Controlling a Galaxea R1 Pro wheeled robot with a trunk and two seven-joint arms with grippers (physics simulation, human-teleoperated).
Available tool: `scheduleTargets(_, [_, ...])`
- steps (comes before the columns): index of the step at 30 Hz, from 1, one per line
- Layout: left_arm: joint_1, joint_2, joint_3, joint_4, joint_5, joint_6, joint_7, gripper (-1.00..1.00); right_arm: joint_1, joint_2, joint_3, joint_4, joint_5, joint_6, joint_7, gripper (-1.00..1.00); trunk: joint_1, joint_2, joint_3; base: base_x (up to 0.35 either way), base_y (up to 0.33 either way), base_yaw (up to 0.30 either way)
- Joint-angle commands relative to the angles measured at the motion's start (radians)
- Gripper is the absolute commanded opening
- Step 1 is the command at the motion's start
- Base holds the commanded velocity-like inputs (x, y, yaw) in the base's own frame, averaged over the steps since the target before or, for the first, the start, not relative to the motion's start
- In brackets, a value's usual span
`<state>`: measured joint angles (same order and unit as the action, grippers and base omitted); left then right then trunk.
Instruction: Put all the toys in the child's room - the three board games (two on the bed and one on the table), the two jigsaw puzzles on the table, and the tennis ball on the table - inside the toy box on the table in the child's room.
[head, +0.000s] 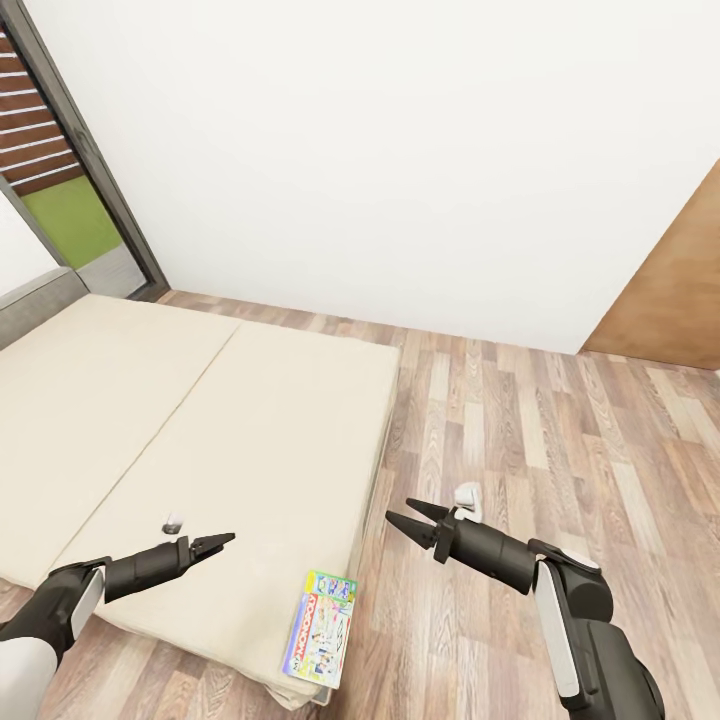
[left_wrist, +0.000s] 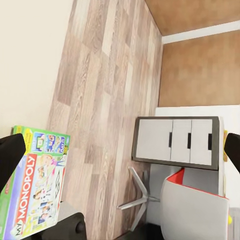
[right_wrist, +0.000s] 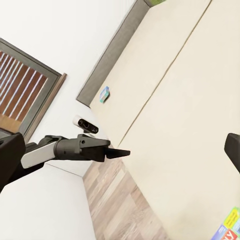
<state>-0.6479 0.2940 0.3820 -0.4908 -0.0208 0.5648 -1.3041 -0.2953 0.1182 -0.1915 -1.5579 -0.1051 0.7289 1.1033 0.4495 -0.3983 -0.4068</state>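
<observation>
Green Monopoly board game (head: 323, 626) laid flat at the beige bed's (head: 200, 440) near corner, at 6 o'clock, left pincer (head: 222, 541) open and empty above the mattress, right pincer (head: 408, 516) spread open over the wood floor (head: 560, 440)

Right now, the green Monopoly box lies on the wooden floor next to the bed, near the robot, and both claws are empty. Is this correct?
Not quite. The Monopoly box lies on the bed, at the mattress corner nearest the robot, not on the floor; the head view shows this. The rest holds: the left claw and the right claw hold nothing.
</observation>
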Motion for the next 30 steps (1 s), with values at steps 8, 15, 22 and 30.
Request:
scheduleTargets(8, [-0.001,-0.001,0.003,0.0,-0.002,0.01,-0.004,1.0,-0.001,0.001,-0.002,-0.001,-0.002,0.006,0.003,1.0,0.001,-0.002,-0.002,0.0,0.0,0.0])
scheduleTargets(15, [-0.001,-0.001,0.003,0.0,-0.002,0.01,-0.004,1.0,-0.001,0.001,-0.002,0.0,-0.002,0.006,0.003,1.0,0.001,-0.002,-0.002,0.0,0.0,0.0])
scheduleTargets(22, [-0.001,-0.001,0.003,0.0,-0.002,0.01,-0.004,1.0,-0.001,0.0,-0.002,0.0,-0.002,0.006,0.003,1.0,0.001,-0.002,-0.002,0.0,0.0,0.0])
scheduleTargets(30, [-0.001,-0.001,0.003,0.0,-0.002,0.01,-0.004,1.0,-0.001,0.001,-0.002,0.0,-0.002,0.006,0.003,1.0,0.001,-0.002,-0.002,0.0,0.0,0.0])
